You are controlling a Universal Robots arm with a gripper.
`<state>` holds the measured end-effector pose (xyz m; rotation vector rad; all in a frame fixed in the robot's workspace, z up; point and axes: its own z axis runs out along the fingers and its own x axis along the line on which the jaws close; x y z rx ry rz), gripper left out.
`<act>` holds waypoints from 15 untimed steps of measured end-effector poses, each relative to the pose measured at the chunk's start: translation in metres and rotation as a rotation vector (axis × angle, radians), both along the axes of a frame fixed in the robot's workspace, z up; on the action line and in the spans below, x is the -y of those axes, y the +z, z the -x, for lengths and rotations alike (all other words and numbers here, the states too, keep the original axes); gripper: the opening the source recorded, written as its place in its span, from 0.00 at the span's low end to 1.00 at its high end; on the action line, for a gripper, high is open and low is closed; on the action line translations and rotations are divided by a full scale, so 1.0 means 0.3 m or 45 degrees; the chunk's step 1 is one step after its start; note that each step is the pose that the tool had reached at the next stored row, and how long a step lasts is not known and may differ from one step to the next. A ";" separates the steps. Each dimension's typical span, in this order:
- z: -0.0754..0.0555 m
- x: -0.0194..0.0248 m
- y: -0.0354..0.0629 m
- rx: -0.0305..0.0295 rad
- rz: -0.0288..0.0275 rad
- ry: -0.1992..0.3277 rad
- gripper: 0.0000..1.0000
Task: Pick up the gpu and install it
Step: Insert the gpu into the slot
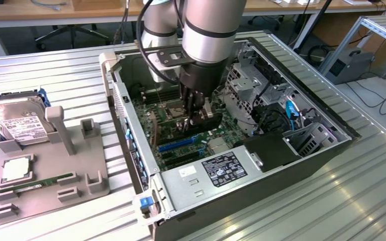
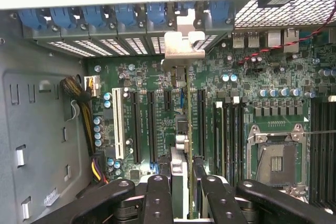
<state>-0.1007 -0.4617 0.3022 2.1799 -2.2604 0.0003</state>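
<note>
The arm reaches down into the open computer case (image 1: 300,165), which lies on its side on the ribbed metal worktop (image 1: 45,70). The tool (image 1: 196,120) is low over the motherboard (image 1: 179,133), and its black fingers (image 2: 157,198) are closed on the gpu (image 2: 181,182), pinching the thin card edge-on between them. In the wrist view the card stands upright on its long edge, running away from the tool toward the case's rear wall, and its pale metal end bracket (image 2: 184,45) sits against the row of slot covers with blue clips (image 2: 126,14). The card lies in line with the black expansion slots (image 2: 137,124), between 2 of them, with a white slot (image 2: 118,129) farther off to one side; whether its lower edge is seated in a slot cannot be told. The bare CPU socket (image 2: 275,161) is on the board just beside the memory slots (image 2: 231,135).

At the exterior view's left, well apart from the case, a grey parts holder (image 1: 45,186) rests on the worktop. It carries a hard drive (image 1: 18,123) with a white label at its far end, a square processor (image 1: 17,168) and a narrow green RAM stick (image 1: 42,182) near its front
</note>
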 end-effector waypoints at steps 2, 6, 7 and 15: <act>0.001 0.000 0.000 0.0000 0.0000 0.000 0.27; 0.003 0.000 -0.002 -0.0001 0.0001 0.000 0.27; 0.003 0.000 -0.005 0.0002 -0.0004 0.000 0.27; 0.003 0.000 -0.020 0.0000 0.0001 0.000 0.27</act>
